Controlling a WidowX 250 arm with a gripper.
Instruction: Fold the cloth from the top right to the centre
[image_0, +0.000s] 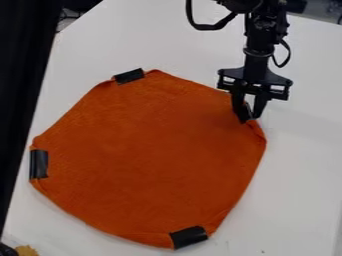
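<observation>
The gripper (250, 119) hangs at the upper right of the camera view, its fingertips close together at the upper right edge of the orange cloth (150, 160). It looks partly open at that edge, where the fabric is slightly bunched just below the tips. Most of the cloth lies flat, with a rounded, many-sided outline. Black patches sit on its border at the top (129, 76), the left (39, 164) and the bottom (189, 236). The bit of cloth between the fingertips is largely hidden.
The white table (300, 165) surrounds the cloth. A dark upright shape (23, 65) runs along the left side of the view. At the bottom left corner lies a small yellow-brown thing (27, 250) beside something black.
</observation>
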